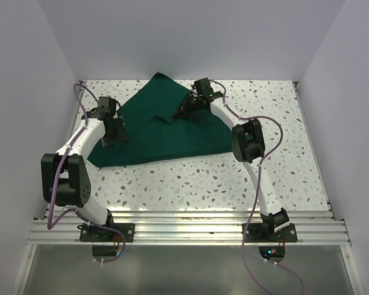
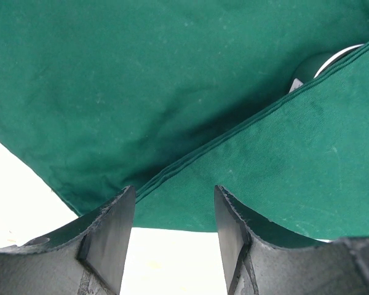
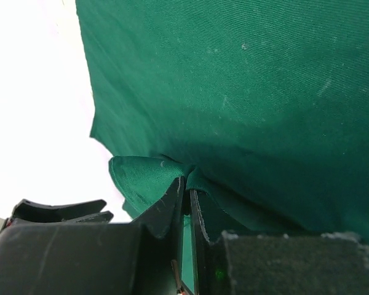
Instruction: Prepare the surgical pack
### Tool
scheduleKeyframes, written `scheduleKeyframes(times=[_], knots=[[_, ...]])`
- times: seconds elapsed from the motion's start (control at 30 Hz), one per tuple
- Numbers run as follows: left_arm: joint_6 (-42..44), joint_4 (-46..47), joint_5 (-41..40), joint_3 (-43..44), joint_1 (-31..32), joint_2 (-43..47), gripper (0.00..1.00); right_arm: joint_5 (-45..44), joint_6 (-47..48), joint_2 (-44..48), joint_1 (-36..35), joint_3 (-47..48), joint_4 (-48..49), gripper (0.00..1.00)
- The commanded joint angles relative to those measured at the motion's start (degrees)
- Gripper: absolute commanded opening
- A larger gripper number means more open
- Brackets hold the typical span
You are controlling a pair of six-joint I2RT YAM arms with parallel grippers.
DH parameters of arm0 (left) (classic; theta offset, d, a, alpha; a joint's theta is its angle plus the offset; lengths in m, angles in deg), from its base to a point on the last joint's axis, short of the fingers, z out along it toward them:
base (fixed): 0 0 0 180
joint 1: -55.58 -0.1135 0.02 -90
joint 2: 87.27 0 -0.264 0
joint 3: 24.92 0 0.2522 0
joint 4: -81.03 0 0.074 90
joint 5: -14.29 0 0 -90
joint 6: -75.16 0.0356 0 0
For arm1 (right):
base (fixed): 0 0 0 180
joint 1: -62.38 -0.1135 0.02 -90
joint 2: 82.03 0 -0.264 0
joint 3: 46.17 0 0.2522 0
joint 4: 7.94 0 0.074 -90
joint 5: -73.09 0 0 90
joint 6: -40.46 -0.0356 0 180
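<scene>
Right gripper pinches the green cloth, left gripper spread, on a speckled table between white walls.

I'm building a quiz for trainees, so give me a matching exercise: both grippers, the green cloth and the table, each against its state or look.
Column one:
1 left gripper
2 right gripper
3 green cloth
4 table

Column two:
A pale with dark speckles
B shut on a fold of fabric
C open over a hem
D partly folded over, lying flat

Pairs: 1-C; 2-B; 3-D; 4-A
</scene>
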Motion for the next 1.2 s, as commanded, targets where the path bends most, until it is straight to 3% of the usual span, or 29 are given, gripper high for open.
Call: scheduleKeyframes(times=[0.0,0.37,0.87,1.17], knots=[[0.15,2.2,0.53,2.51,-0.11,-0.72,0.58,0.0,0.47,-0.17,0.63,1.84,0.59,0.08],[0.33,2.81,1.23,2.77,-0.11,-2.56,0.58,-1.24,4.16,-1.31,0.37,2.28,-3.29,0.14],[-0.11,2.46,1.58,2.86,-0.11,-1.51,0.57,-0.53,2.85,-1.32,0.28,6.49,0.23,0.47],[-0.64,1.93,0.62,4.35,-0.19,-0.63,0.58,-1.32,8.55,3.52,-0.77,7.65,6.12,0.52]])
